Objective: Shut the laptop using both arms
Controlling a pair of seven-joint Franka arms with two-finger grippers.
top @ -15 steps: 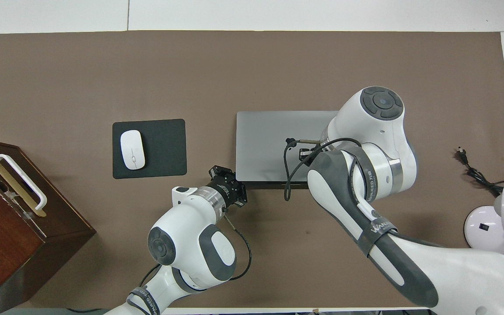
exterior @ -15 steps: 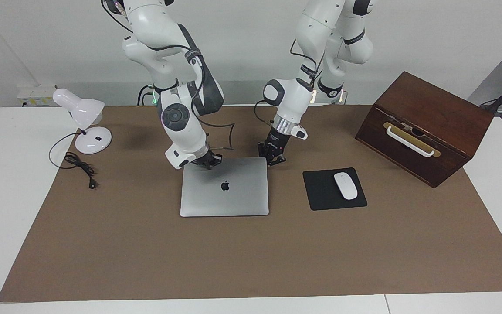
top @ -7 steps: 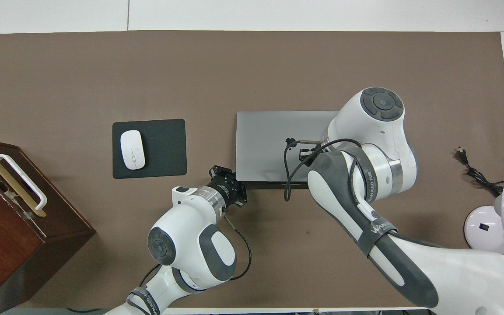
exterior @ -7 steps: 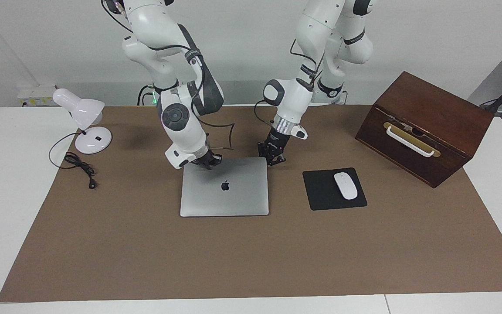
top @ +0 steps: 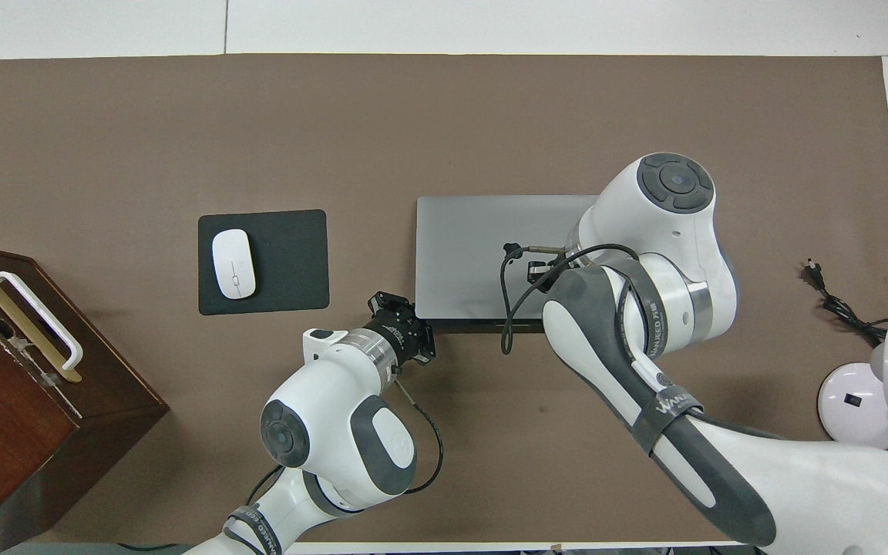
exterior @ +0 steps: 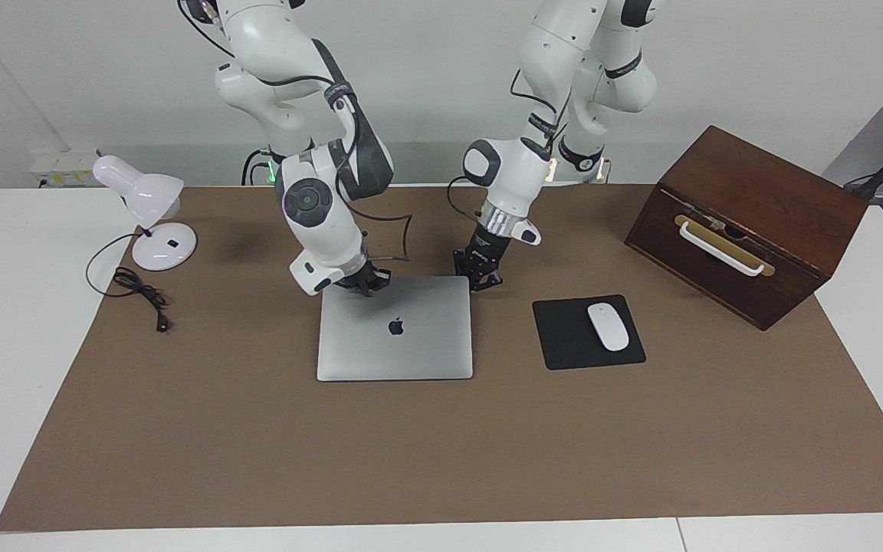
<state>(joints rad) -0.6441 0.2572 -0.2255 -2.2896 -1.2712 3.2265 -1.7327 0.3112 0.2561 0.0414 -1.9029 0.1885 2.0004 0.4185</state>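
Observation:
The silver-grey laptop (exterior: 395, 345) (top: 475, 231) lies flat on the brown mat with its lid down and the dark logo facing up. My right gripper (exterior: 365, 284) is shut, its tips at the laptop's edge nearest the robots, toward the right arm's end. In the overhead view that gripper is hidden under its own arm. My left gripper (exterior: 480, 278) (top: 407, 320) is shut and sits low at the laptop's corner nearest the robots, toward the left arm's end. Neither gripper holds anything.
A black mouse pad (exterior: 564, 337) with a white mouse (exterior: 608, 326) lies beside the laptop toward the left arm's end. A dark wooden box (exterior: 756, 199) with a white handle stands past it. A white desk lamp (exterior: 152, 207) and its cable (exterior: 139, 291) sit at the right arm's end.
The right arm's upper links have shifted very slightly. Both grippers and the laptop stay where they were.

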